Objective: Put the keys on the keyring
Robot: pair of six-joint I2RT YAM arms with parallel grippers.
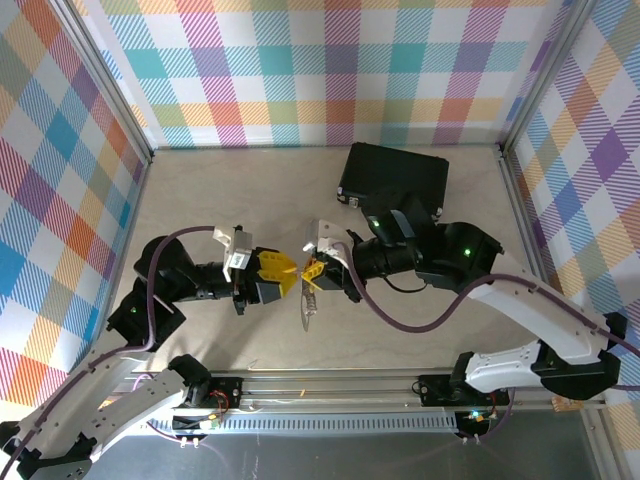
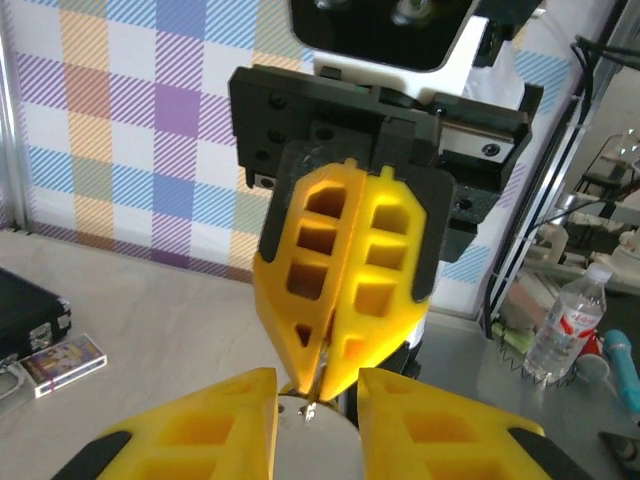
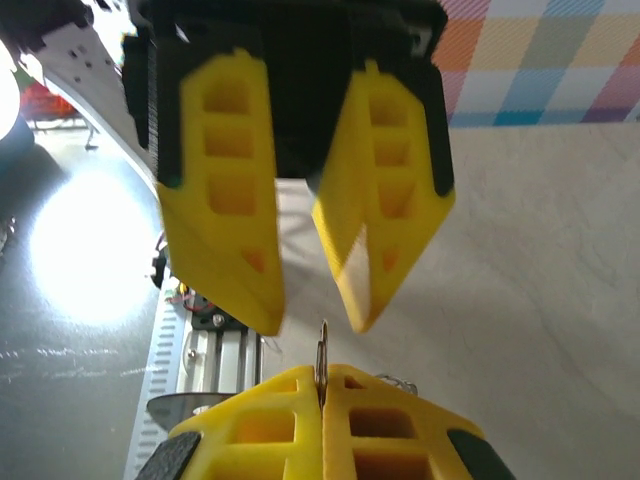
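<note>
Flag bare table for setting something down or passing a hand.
Free: back-left tabletop, between the left plaid wall and the rectangular black hard case; also the near-centre strip along the front metal rail. Crowded: centre, where left tool and right tool face tip to tip, the right pinching a thin silvery metal piece.

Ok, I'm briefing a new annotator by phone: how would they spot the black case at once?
Start from the pale table inside the checked walls and go to its far side, right of centre. The black case lies flat there, closed: the one dark rectangular box, with small metal fittings along its near edge.
</note>
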